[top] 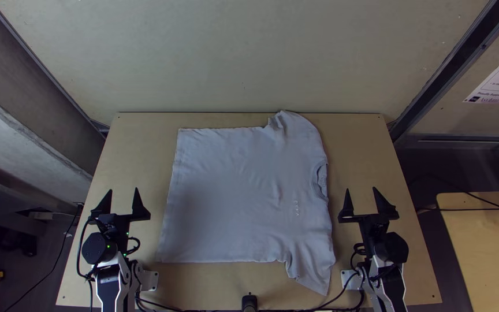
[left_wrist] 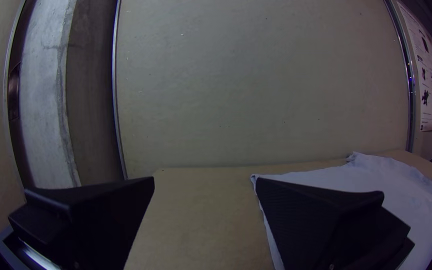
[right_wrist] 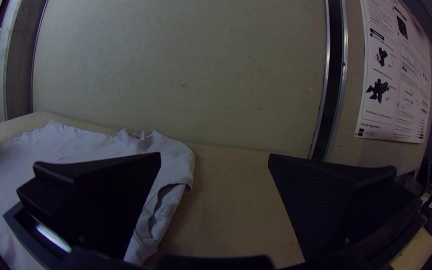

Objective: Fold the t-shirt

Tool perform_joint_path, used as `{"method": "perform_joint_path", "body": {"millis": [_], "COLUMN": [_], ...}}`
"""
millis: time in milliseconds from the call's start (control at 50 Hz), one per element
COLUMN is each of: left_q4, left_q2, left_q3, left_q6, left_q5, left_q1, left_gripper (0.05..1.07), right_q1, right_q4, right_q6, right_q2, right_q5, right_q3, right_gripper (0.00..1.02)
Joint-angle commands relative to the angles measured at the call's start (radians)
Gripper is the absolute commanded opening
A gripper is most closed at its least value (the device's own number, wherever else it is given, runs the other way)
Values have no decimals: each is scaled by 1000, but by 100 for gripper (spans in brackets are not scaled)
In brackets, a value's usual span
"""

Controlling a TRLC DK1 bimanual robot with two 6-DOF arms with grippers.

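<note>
From the top, the pale grey cloth t-shirt lies spread on the light wooden tabletop, all folding left. The left black tool is wide. In the right wrist view, the right black tool is wide too.

From high above, the top view looks steeply down on the light wooden worktop; both wrist views, nearer and low, face across it towards the pale flat wall all three share.
</note>
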Motion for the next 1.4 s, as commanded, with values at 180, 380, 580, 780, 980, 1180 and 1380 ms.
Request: {"method": "perform_joint_path", "body": {"millis": [180, 380, 580, 780, 980, 1180, 1380], "left_q4": [-28, -31, -86, -72, -46, -29, -37], "left_q2": [-10, -12, -10, 7, 203, 464, 692], "left_q3": [-44, -42, 45, 185, 413, 674, 894], "left_q6": [-15, -19, -19, -19, -32, -65, -65], "left_q5": [-8, -44, -55, -55, -54, -54, -55], "left_q1": [-15, -74, -91, -92, -126, -146, -163], "left_gripper": [103, 103, 103, 103, 103, 103, 103], "right_q1": [8, -14, -9, -9, 3, 8, 3], "right_q4": [-15, -4, -35, -61, -55, -59, -93], "right_q6": [18, 9, 52, 61, 52, 46, 29], "right_q2": [-2, -3, 26, 250, 423, 644, 848], "right_q5": [-1, 10, 12, 13, 13, 13, 13], "right_q3": [-10, -2, 140, 380, 585, 806, 1012], "right_gripper": [99, 99, 98, 99, 99, 98, 98]}}
